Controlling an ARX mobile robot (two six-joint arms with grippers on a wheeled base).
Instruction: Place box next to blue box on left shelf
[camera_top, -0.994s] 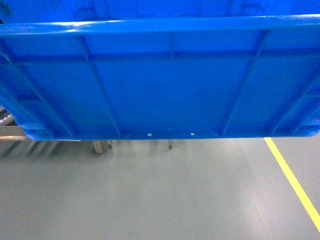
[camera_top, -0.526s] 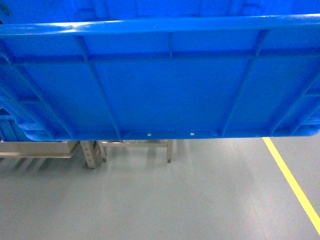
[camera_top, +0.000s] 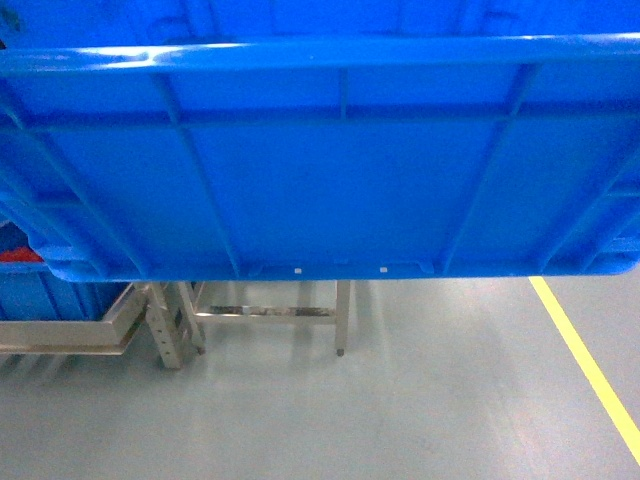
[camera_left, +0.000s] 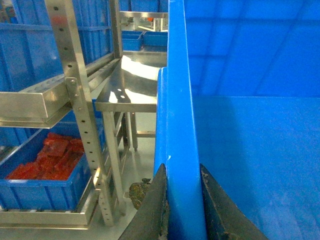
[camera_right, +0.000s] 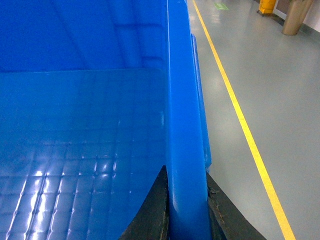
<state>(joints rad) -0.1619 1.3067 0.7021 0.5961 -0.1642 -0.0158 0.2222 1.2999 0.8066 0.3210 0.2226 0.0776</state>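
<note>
The box (camera_top: 320, 170), a big bright blue ribbed crate, is held off the floor and fills the upper half of the head view. My left gripper (camera_left: 182, 170) is shut on its left rim (camera_left: 177, 100). My right gripper (camera_right: 185, 172) is shut on its right rim (camera_right: 182, 100). The left shelf (camera_left: 75, 100), a silvery metal rack, stands just left of the crate, and its lower corner (camera_top: 110, 325) shows under the crate. On its low level sits a blue box (camera_left: 45, 175) holding red parts, whose edge (camera_top: 30, 290) peeks out at the far left.
A steel table (camera_left: 130, 85) stands beside the rack, its legs (camera_top: 342, 315) showing below the crate. More blue bins (camera_left: 30, 45) fill the rack's upper levels. A yellow floor line (camera_top: 590, 365) runs along the right. A small dark lump (camera_left: 140, 192) lies on the grey floor.
The rack's lower frame, the table legs and the blue box with red parts have come into sight beneath the crate and drawn closer. The crate stays fixed in both grips.
</note>
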